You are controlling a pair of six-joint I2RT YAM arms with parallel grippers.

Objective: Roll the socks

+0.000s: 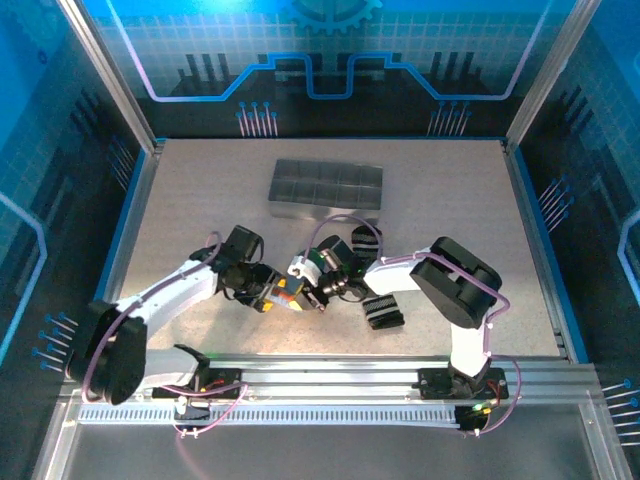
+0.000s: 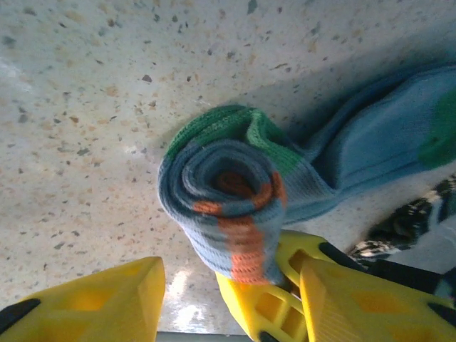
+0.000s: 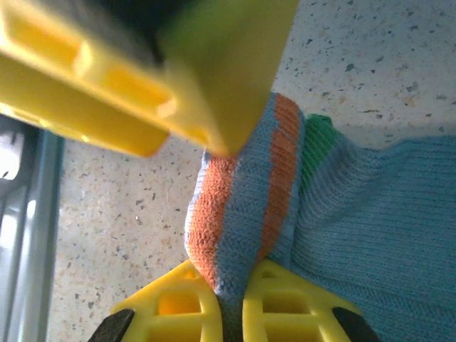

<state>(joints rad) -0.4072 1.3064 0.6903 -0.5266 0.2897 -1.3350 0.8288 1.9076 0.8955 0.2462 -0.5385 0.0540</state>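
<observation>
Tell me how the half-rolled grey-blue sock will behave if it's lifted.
Probably floppy: the grey-blue sock is soft knit, and its unrolled tail lies limp on the table, so it would likely dangle. The coil looks loose and may unwind once the right hand, pinching it, lets go. Likely light, and the ribbed fabric should not slip easily.

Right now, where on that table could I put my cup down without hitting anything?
Bare table lies left of the grey tray and right of it, toward the sides. The middle is crowded: the left gripper and right gripper meet at the grey-blue sock, with the striped sock just right of them.
</observation>
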